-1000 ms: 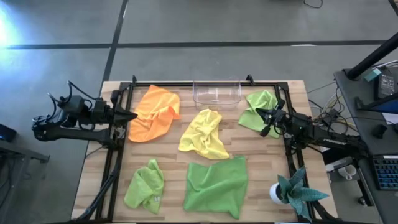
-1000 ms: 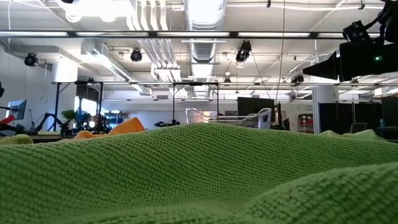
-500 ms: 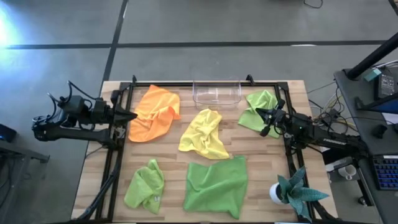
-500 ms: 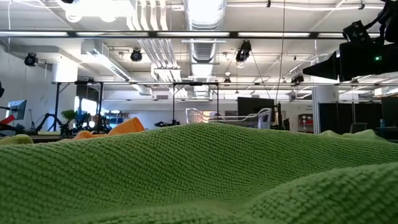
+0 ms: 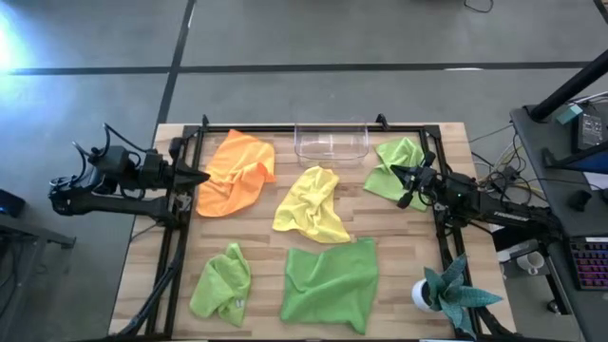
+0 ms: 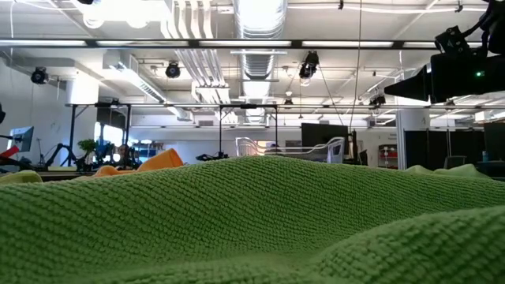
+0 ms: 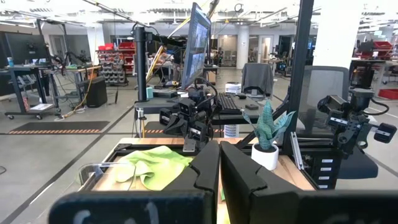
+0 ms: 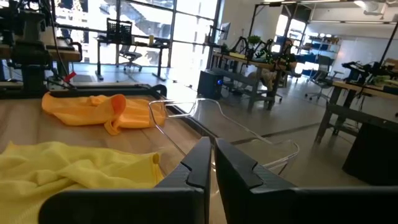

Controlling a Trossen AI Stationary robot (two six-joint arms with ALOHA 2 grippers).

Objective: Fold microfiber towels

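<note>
My left fingers closed, empty, at the bench's left edge beside the orange towel. Crumpled lime towel front left, yellow towel centre, flat lime towel front centre, clear bin at the back. Third lime towel back right; my right fingers closed, over its edge, gripping nothing.
</note>
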